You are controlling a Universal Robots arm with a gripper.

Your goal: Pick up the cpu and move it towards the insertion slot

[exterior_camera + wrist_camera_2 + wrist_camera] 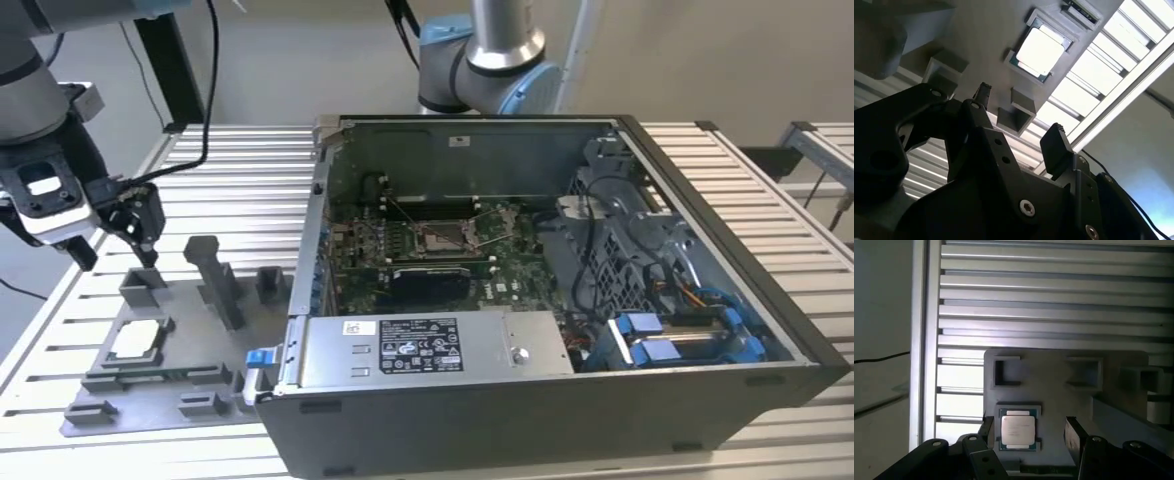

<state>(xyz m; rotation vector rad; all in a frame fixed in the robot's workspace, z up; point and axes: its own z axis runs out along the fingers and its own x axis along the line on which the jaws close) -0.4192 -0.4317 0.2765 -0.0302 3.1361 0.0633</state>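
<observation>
The cpu [134,340] is a small silver-topped square chip lying flat in a recess of the grey fixture plate [160,395] at the exterior view's left. My gripper [115,240] hangs open above the far end of that plate, apart from the chip, with nothing between its fingers. In the first wrist view the cpu [1017,429] lies beneath the open gripper [1029,434], closer to one finger. The second wrist view has the cpu [1039,51] beyond the gripper [1021,120]. The insertion slot [441,235] is a shiny-framed square socket on the green motherboard inside the open computer case.
The fixture plate carries a tall upright post [220,285] and small blocks [142,285] close under the gripper. The computer case [534,400] has high walls around the motherboard, and a black component [430,285] sits beside the socket. A second arm's base [487,60] stands behind the case.
</observation>
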